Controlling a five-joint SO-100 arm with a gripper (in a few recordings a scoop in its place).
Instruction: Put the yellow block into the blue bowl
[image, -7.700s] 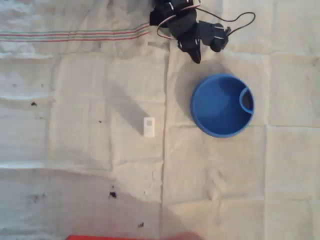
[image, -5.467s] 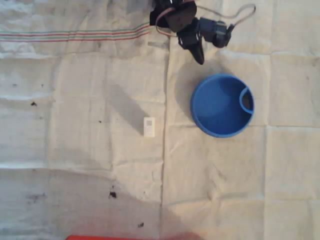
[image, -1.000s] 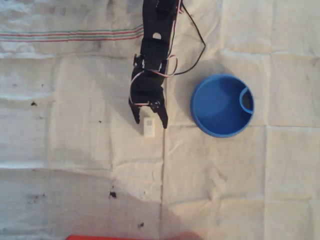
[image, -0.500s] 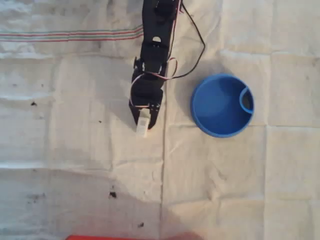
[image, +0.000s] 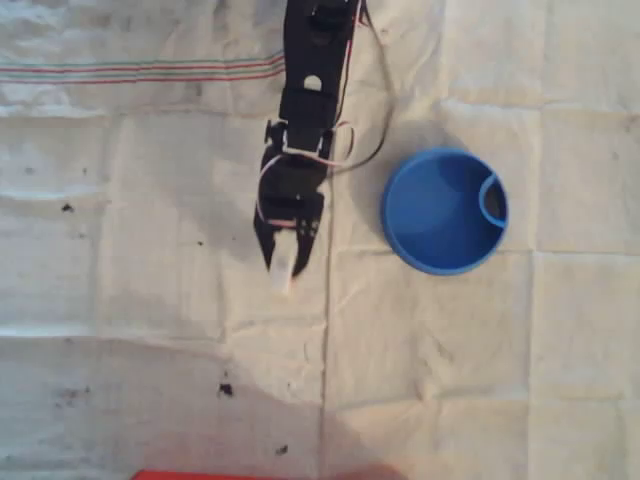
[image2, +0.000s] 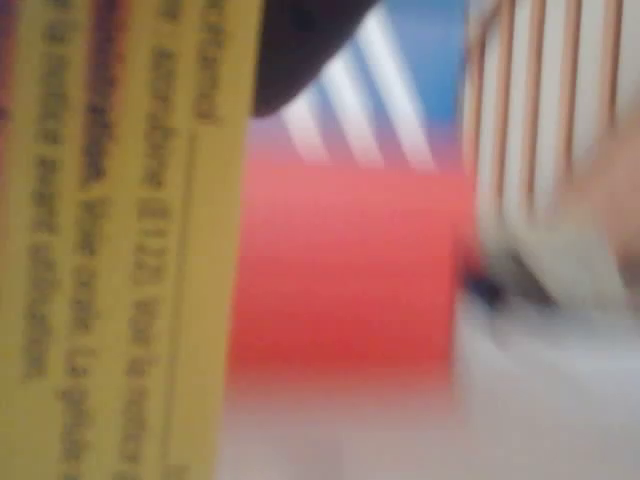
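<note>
Yellow block (image: 282, 266) is pinched in the hand (image: 284, 258); I'd lift clear of the desk (image: 150, 300), then swing right over the blue bowl (image: 444, 211).

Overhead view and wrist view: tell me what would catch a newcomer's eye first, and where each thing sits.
In the overhead view, the bright blue bowl stands out right of centre on the pale creased cloth. To its left, the black arm reaches down from the top edge, its claw shut on the yellow block, which looks nearly white here. In the blurred wrist view, the same block covers the left side as a yellow surface with printed text.
</note>
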